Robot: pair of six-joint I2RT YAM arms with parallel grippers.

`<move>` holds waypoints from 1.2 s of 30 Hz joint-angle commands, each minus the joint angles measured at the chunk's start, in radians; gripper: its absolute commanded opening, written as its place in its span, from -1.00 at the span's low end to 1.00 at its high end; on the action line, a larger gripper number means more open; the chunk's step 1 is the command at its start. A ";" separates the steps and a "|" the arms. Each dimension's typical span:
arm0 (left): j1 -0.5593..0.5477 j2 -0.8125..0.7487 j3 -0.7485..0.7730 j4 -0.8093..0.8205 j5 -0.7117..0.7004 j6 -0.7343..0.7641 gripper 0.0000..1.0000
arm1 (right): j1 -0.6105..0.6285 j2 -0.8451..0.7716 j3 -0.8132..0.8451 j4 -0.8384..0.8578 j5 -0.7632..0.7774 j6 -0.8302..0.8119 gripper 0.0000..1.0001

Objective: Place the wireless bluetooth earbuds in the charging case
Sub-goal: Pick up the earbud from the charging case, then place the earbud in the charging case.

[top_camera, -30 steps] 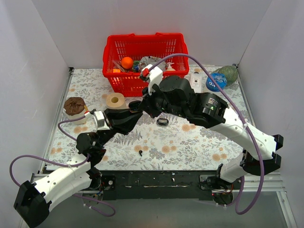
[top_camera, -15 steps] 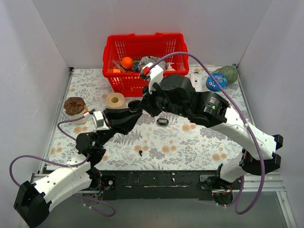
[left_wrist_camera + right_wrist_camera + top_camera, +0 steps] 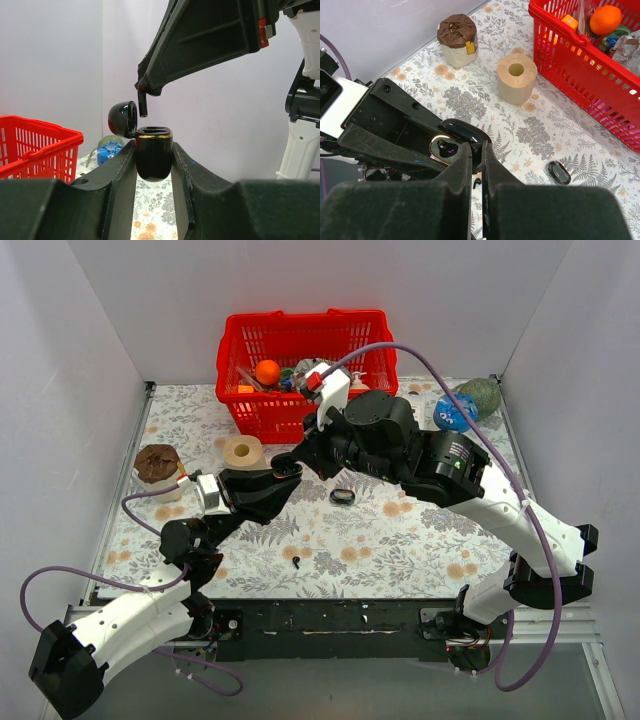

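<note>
Left arm: reaches from the near-left corner toward mid-table, forearm low, wrist tilted upward.
Left gripper [image 3: 154, 159]: clamped on the charging case [image 3: 154, 161], one finger on each side, case upright.
Right arm: arcs high from the near-right corner, elbow raised, wrist tipped down over the left gripper.
Right gripper [image 3: 143, 92]: fingers pressed nearly together, pinching an earbud [image 3: 142, 104] at the tip; the stem hangs straight down.
Earbud position: just above the case's open mouth, toward the hinge side; cannot tell if it touches the rim.
Case position: off the table, in the left gripper, just in front of the tape roll [image 3: 243, 451] and the basket [image 3: 305, 317] in the top view.
Case look: glossy black, rounded like a pebble, thin gold band round the mouth; lid [image 3: 122, 119] flipped open to the left, domed and shiny.
Case from the right wrist: gold rim and dark wells visible below the fingers [image 3: 461, 170].
Second earbud [image 3: 296, 562]: tiny, black, on the tablecloth [image 3: 400, 550] near the front edge, well apart from both grippers.
Black oval piece [image 3: 342, 496]: small, shiny, on the cloth just right of the grippers.
Cloth: pale, printed with grey ferns and tan flowers.
Basket: red plastic lattice, at the back.
Tape roll: tan, hollow core, standing on end.
Cup [image 3: 157, 465]: pale body, crinkled brown top, at the left edge.
</note>
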 commanded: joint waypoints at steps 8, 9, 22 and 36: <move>0.000 0.005 -0.012 0.053 0.019 0.009 -1.00 | 0.001 -0.094 -0.070 0.165 -0.127 -0.035 -0.97; 0.000 0.005 -0.016 0.060 0.021 0.005 -1.00 | 0.002 -0.094 -0.073 0.167 -0.147 -0.036 -0.97; 0.000 0.022 -0.009 0.094 0.024 -0.014 -1.00 | 0.021 -0.068 -0.090 0.170 -0.200 -0.041 -0.97; 0.000 0.002 -0.013 0.082 0.027 -0.012 -1.00 | 0.024 -0.044 -0.102 0.190 -0.194 -0.035 -0.97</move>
